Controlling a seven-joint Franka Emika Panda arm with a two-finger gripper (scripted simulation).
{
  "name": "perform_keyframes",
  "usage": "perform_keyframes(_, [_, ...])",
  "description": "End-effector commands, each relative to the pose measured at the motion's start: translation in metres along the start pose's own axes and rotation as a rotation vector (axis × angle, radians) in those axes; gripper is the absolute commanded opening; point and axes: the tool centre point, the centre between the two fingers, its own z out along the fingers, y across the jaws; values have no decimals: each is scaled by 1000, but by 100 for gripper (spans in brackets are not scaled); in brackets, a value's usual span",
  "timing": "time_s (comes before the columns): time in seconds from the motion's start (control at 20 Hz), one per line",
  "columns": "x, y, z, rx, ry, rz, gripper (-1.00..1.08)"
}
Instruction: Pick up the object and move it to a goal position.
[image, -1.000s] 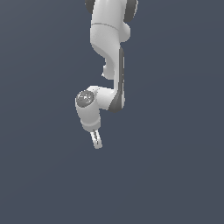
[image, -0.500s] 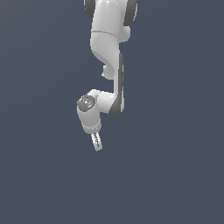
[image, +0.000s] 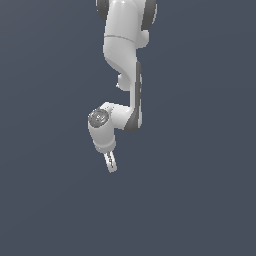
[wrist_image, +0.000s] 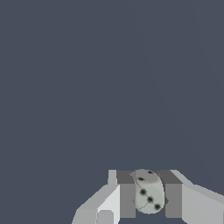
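Gripper (image: 111, 166) clamped on the object (wrist_image: 148, 191), a pale cube with dark spots wedged between both fingers (wrist_image: 127, 199) in the wrist view, hidden in the exterior view.

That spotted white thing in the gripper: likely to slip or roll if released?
The object looks like a die with flat faces, so it would probably stay put once set down. It seems rigid: no visible squashing between the fingers. It is small beside the gripper, so probably light, but contact is narrow and it might twist.
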Motion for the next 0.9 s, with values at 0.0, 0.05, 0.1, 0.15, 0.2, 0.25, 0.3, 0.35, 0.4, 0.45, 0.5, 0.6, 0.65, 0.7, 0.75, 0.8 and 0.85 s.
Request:
perform_keyframes(0.0, [-2, -3, -1, 0, 0, 0, -100])
perform_keyframes(0.05, [-4, -5, -1, 0, 0, 0, -100])
perform_keyframes(0.1, [-6, -8, -2, 0, 0, 0, -100])
perform_keyframes(0.15, [-8, -11, -2, 0, 0, 0, -100])
perform_keyframes(0.2, [-11, -15, -3, 0, 0, 0, -100])
perform_keyframes(0.25, [-14, -20, -4, 0, 0, -1, -100])
perform_keyframes(0.3, [-18, -25, -5, 0, 0, -1, -100])
perform_keyframes(0.35, [-22, -30, -6, 0, 0, -1, -100])
perform_keyframes(0.4, [-26, -36, -7, 0, 0, -1, -100])
perform_keyframes(0.45, [-30, -42, -8, 0, 0, -1, -100])
perform_keyframes(0.5, [-34, -48, -10, 0, 0, -1, -100])
perform_keyframes(0.6, [-42, -60, -12, -1, 1, -1, -100])
perform_keyframes(0.65, [-45, -64, -12, -1, 1, -1, -100])
perform_keyframes(0.7, [-47, -68, -13, -1, 1, -1, -100])
perform_keyframes(0.75, [-50, -72, -14, -1, 1, -1, -100])
perform_keyframes(0.8, [-52, -75, -14, -1, 1, -1, -100])
perform_keyframes(0.85, [-53, -78, -15, -1, 1, -1, -100])
